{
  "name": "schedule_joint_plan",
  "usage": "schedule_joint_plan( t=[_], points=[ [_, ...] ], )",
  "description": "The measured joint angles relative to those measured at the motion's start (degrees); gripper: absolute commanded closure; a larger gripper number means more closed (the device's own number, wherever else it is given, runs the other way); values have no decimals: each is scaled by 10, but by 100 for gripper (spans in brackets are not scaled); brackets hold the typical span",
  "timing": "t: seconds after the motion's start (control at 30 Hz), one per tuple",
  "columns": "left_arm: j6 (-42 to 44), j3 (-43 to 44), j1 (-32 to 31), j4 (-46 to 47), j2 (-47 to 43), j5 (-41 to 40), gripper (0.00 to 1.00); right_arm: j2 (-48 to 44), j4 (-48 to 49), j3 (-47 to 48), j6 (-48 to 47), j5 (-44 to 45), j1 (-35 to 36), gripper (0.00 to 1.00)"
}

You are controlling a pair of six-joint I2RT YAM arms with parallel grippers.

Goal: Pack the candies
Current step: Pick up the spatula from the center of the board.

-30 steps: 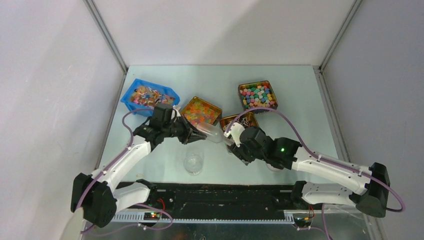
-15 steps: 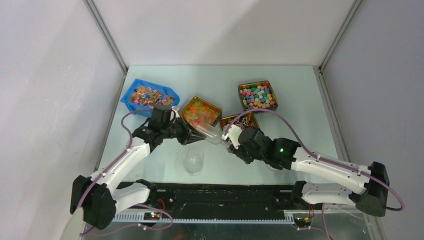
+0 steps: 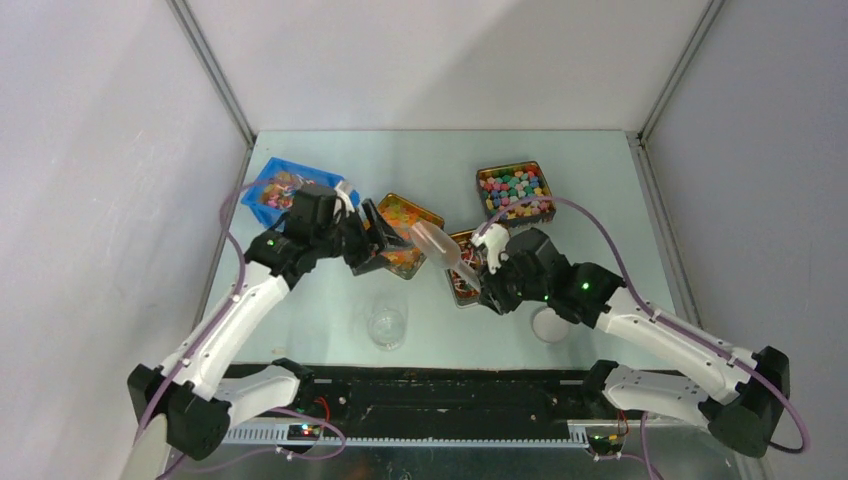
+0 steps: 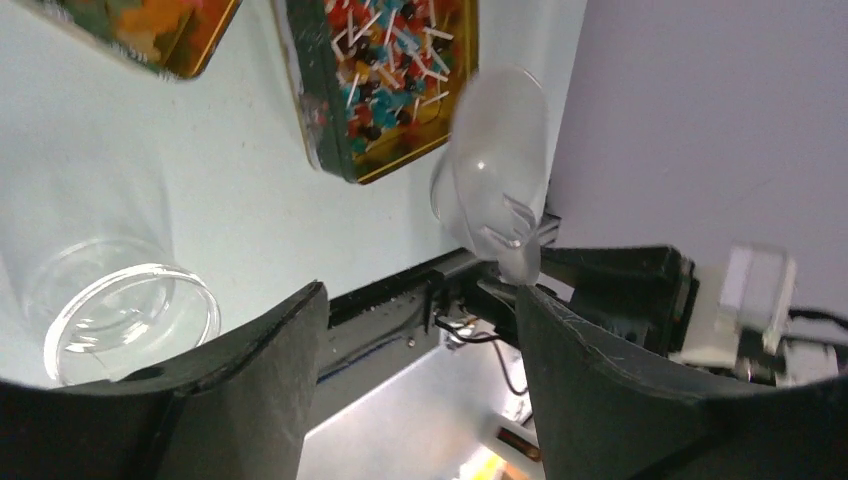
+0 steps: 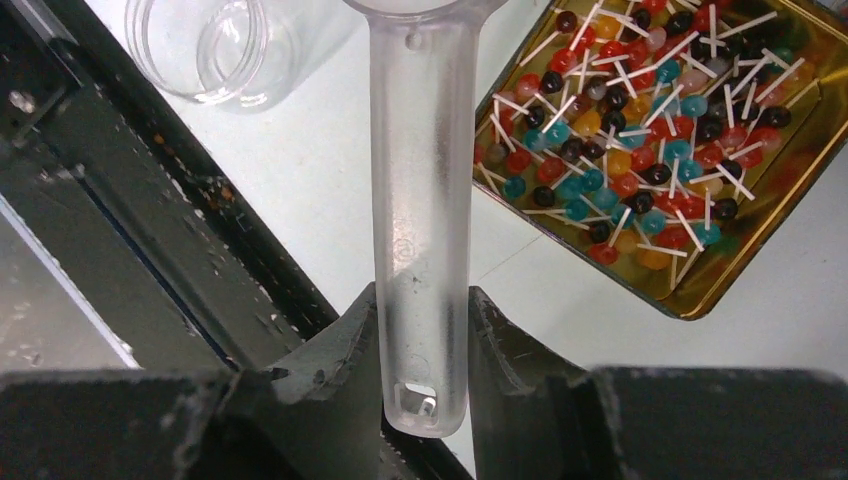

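Many candies [image 5: 620,150], small round heads in red, blue, orange and dark tones on thin white sticks, lie heaped in a gold tin [image 5: 770,210] on the pale counter [image 3: 600,230]. None are outside the tin as far as the views show.

The right gripper [image 5: 422,300] hangs over the near edge of this tin, clamped on the handle end of a clear plastic scoop [image 5: 420,180]. The handle stands straight out between the two fingers. The scoop's bowl reaches out to the left of the tin. It looks empty, though the left wrist view is too blurred to be sure.

The left gripper [image 3: 375,238] hovers left of the tin with its jaws spread wide and nothing between them. It faces the scoop's bowl from a short way off.

A clear jar [image 3: 386,326] stands upright and open, near and to the left of the tin. A white lid [image 3: 549,325] lies flat near and to the right of it. A tin of orange and yellow gummies [image 3: 428,210] sits just beside the gold tin on its left. A tin of pastel cubes [image 3: 479,185] sits beyond the gold tin to the right. A blue bin [image 3: 250,195] of mixed sweets stands well to the left of the gold tin, past the gummies.
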Motion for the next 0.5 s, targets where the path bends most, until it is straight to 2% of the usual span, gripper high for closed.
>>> schedule_joint_plan(
  t=[0.1,0.23,0.4,0.5],
  points=[
    [47,68,-26,-37,4,-45,27,-5,-1,0,20,-48,-44,100],
    [93,128,-90,-54,30,-94,27,-5,-9,-1,32,-102,-82,100],
    [128,163,-162,-43,81,-134,30,-10,-19,-1,42,-134,-95,100],
    [138,169,-180,-30,106,-144,34,-21,-29,-1,48,-140,-96,100]
  ],
)
